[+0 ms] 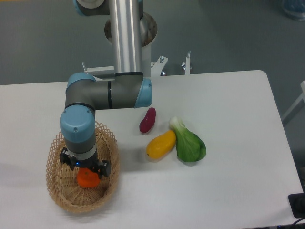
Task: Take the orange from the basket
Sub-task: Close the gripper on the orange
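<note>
No readable writing. Basket (59, 188) on desk (228, 105) holds the orange (87, 179). Tool (85, 174) down over orange, fingers flanking it; grip hidden, cannot tell if closed.
</note>
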Controlling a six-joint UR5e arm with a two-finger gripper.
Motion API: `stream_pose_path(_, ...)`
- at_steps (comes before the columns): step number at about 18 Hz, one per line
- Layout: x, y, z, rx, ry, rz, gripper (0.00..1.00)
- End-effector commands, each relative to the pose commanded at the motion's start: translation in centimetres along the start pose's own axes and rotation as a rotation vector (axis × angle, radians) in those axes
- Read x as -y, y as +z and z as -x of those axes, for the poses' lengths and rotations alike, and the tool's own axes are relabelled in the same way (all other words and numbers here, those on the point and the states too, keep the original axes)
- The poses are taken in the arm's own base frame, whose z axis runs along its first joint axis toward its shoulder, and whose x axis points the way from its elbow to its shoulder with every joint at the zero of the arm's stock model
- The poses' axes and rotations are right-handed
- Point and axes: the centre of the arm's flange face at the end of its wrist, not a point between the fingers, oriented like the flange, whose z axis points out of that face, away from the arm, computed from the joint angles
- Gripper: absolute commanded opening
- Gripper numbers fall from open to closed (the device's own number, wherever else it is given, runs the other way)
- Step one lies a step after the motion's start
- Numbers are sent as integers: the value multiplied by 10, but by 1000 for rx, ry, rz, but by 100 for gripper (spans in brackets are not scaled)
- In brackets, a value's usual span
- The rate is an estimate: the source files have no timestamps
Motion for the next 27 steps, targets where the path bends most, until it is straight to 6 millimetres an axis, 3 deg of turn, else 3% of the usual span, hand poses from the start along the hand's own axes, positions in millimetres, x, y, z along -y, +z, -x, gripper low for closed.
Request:
stream_pose_path(14,3,18,0,9,-4,-3,100)
stream_pose_path(20,3,17,0,10,-4,-4,83)
stream_pose_path(27,3,12,-1,15,3,-8,72)
